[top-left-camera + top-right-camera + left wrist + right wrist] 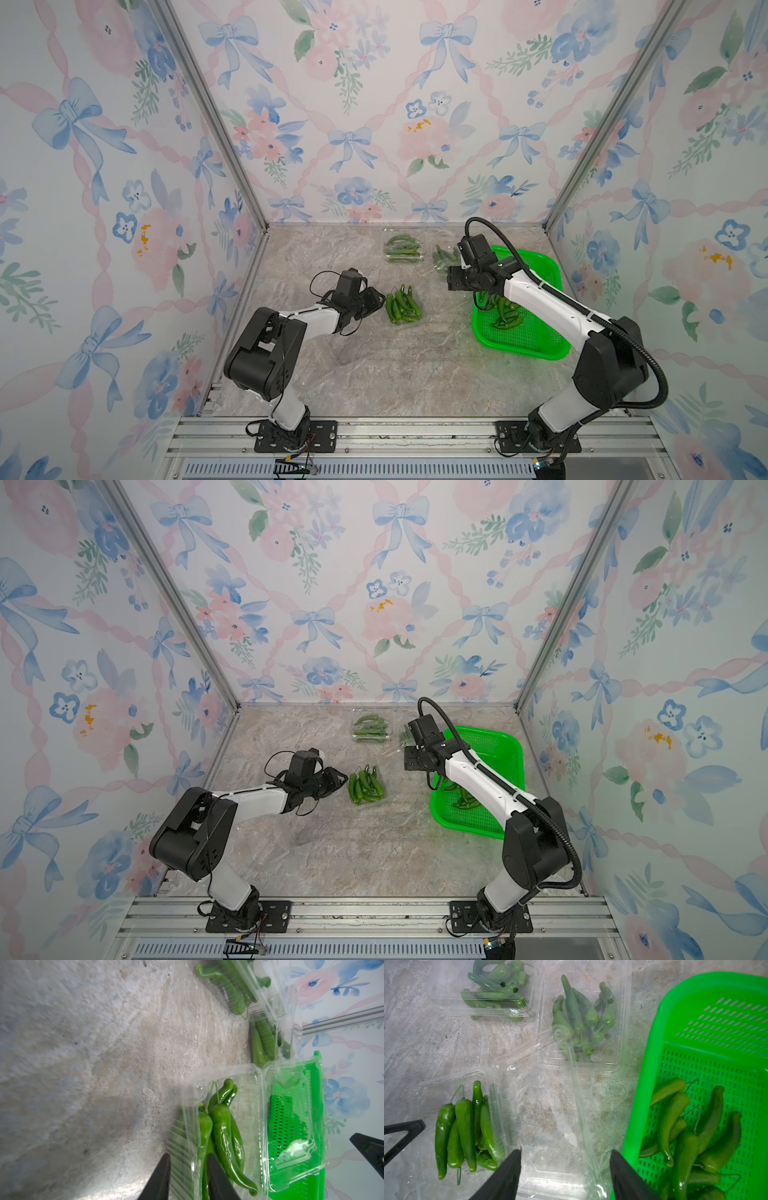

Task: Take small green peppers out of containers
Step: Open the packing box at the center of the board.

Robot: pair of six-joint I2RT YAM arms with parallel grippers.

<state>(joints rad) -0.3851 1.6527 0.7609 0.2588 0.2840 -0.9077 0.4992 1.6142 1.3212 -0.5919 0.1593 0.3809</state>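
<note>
**Working through pepper trays beside a green basket**

The left claw (188,1156) stands unclenched. Its fingers (160,1176) are parted on either side of the wall of an open clear tray (247,1076) of peppers (224,1136), well to the left of the green basket (519,353). The right claw (565,1150) hangs released, spread wide over that tray's clear lid (550,1126), which is folded open toward the basket's left rim. It grips nothing. Two further trays, both holding peppers, lie behind: one (442,255) at the basket's far left corner, another (404,249) farther left. More peppers (505,316) lie loose inside the basket.
</note>
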